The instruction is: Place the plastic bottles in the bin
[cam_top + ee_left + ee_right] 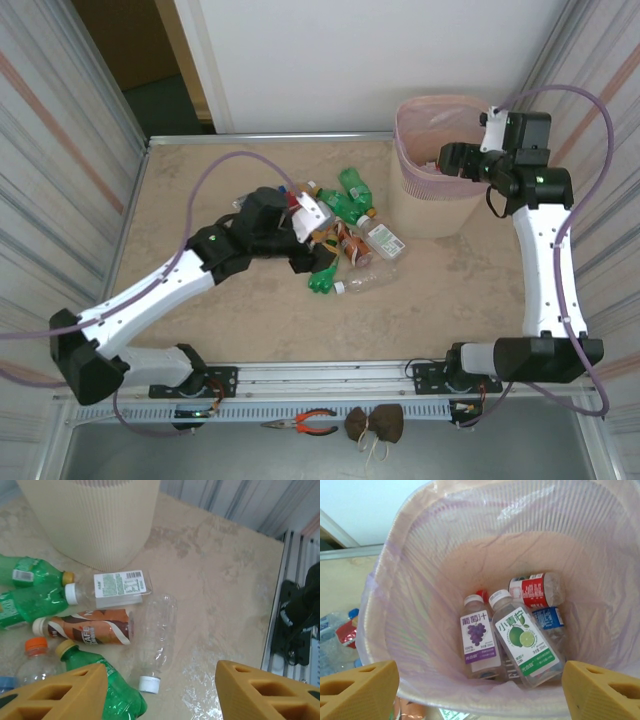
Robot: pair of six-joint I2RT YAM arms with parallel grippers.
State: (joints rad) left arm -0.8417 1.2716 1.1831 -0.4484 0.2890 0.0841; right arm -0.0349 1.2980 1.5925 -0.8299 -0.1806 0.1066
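Note:
A pile of plastic bottles (345, 235) lies mid-table, left of the pink bin (440, 190). My left gripper (318, 252) is high over the pile's near side, open. Well below its fingers lies a clear bottle (157, 635) with a white cap, untouched. A green bottle (117, 692) rests below the left finger (70, 692). Beyond them lie a brown-labelled bottle (90, 627), a white-labelled clear one (117, 587) and more green ones (30, 602). My right gripper (481, 669) hangs open and empty over the bin's rim (420, 580). Inside lie grape-labelled (479, 637), lime-labelled (525, 642) and red-labelled (537, 589) bottles.
Corrugated walls close in both sides of the table. Pliers (305, 423) and a brown object (372, 425) lie on the front rail. Bare tabletop (400, 320) stretches between the pile and the rail. The right arm's base (297, 615) stands at the table's edge.

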